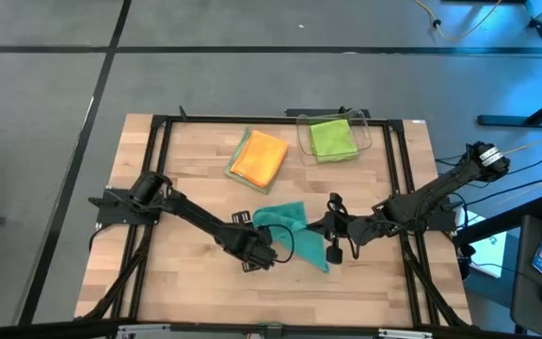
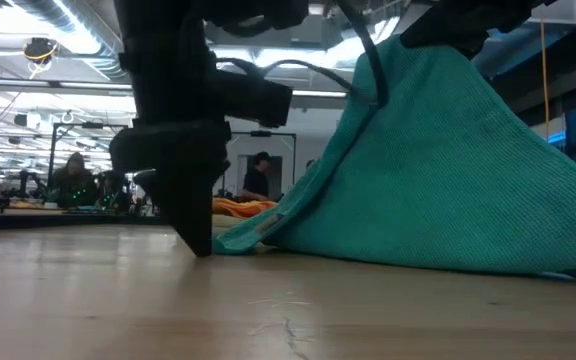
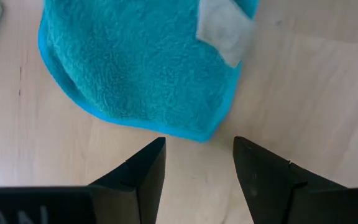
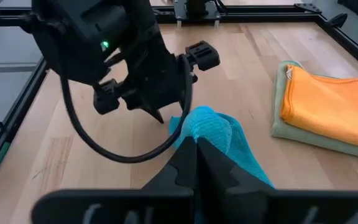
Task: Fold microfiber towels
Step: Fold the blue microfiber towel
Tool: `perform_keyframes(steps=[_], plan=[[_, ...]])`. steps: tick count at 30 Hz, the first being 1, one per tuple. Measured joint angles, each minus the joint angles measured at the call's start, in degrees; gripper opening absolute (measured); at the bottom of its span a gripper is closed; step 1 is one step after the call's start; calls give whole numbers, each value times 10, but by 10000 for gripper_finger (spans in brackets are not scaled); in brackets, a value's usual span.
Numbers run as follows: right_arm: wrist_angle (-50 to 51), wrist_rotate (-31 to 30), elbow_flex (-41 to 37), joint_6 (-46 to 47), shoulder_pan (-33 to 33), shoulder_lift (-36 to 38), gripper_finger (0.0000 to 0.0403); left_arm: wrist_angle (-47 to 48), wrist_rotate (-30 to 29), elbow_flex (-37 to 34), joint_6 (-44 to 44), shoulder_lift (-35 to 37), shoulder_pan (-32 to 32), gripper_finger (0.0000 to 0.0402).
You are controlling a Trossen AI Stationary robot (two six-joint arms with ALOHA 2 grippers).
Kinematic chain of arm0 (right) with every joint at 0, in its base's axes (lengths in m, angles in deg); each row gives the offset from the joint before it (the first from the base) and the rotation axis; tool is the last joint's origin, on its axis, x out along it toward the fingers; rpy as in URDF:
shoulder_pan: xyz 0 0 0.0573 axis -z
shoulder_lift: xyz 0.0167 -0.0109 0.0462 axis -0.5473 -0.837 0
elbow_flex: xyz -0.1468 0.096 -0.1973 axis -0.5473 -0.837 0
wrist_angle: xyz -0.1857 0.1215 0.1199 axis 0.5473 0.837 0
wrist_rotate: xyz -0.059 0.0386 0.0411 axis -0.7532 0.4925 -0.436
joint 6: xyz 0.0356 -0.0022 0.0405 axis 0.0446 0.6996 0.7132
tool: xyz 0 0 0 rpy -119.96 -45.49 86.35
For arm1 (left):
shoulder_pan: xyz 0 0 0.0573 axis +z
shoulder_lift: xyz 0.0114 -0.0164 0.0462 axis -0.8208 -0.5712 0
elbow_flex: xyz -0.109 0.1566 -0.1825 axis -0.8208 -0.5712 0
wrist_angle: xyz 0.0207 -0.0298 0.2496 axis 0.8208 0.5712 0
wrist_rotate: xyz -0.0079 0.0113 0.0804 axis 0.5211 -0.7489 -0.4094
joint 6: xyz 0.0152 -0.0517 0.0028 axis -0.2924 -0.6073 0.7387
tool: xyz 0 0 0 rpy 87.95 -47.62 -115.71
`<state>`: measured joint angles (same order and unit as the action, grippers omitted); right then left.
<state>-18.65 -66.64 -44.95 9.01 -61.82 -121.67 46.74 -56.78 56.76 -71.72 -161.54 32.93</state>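
Observation:
The teal towel [image 1: 290, 218] lies near the table's middle, one part raised like a tent [image 2: 448, 170] and its lower edge on the wood. My right gripper [image 4: 197, 142] is shut on the raised part. My left gripper [image 3: 199, 142] points steeply down, open, just short of the towel's near rounded corner [image 3: 197, 127], its fingertips low over the wood [image 2: 200, 235]. A white label [image 3: 225, 31] shows on the towel. The folded orange towel [image 1: 260, 157] lies on the sage towel [image 1: 237, 155]. The lime green towel [image 1: 332, 139] is in the bin. My right gripper pinches a bunched-up part of the teal towel [image 4: 209, 124] between its two shut fingers. The fingers come from the table's right, slanting down. The cloth hangs below them in a slope, and its lower edge [image 2: 268, 232] rests on the table.
A clear plastic bin [image 1: 367, 132] stands at the far right of the table. Black frame rails [image 1: 158, 179] run along the table's edges. Bare wood lies along the near edge [image 1: 252, 297]. People sit in the room beyond the table [image 2: 73, 175].

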Motion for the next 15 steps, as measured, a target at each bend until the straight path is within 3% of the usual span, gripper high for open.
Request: perform_keyframes(steps=[8, 15], plan=[[0, 1, 0, 0, 0, 0, 5, -23, -36, 0, 47, -1, 0, 181], [0, 2, 0, 0, 0, 0, 6, -25, 38, 4, 71, -25, 19, 176]])
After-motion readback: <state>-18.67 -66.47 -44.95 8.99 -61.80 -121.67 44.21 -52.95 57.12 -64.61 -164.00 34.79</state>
